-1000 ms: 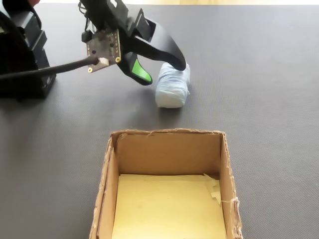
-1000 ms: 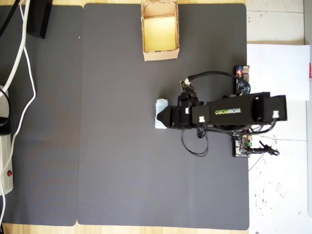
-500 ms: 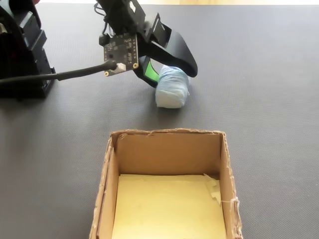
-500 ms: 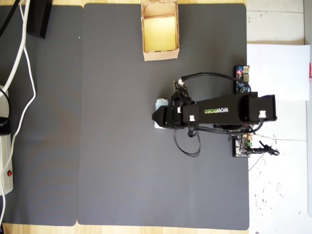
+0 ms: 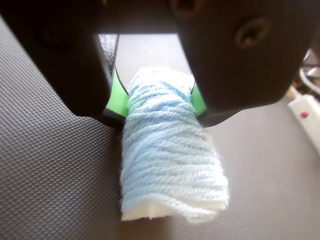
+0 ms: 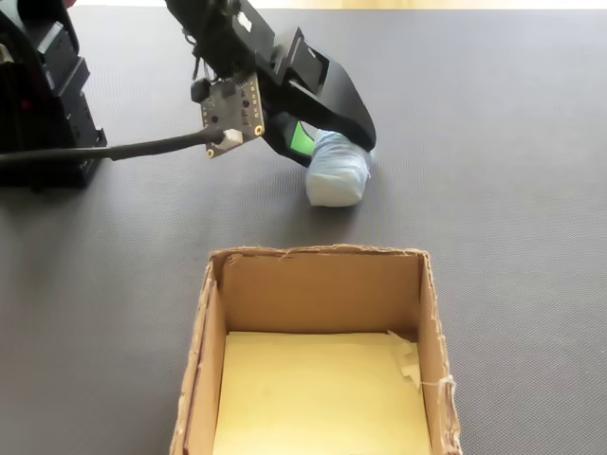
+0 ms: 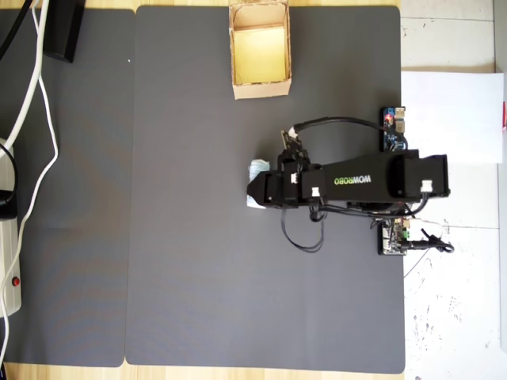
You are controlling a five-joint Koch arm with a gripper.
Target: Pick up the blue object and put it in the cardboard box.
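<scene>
The blue object (image 5: 170,165) is a pale blue yarn roll lying on the dark mat. My gripper (image 5: 157,100) has a green pad pressed against each side of its far end. In the fixed view the gripper (image 6: 327,144) comes down from the upper left onto the roll (image 6: 337,177), which rests on the mat just beyond the cardboard box (image 6: 322,289). From overhead, the roll (image 7: 256,169) peeks out at both sides of the gripper (image 7: 255,188). The open box (image 7: 260,89) with a yellow floor stands at the top edge of the mat and holds nothing.
A white power strip (image 7: 9,277) and white cables (image 7: 36,95) lie at the overhead view's left edge. The strip (image 5: 307,117) also shows at right in the wrist view. The arm's base and boards (image 7: 396,182) sit at the mat's right edge beside white paper (image 7: 451,119).
</scene>
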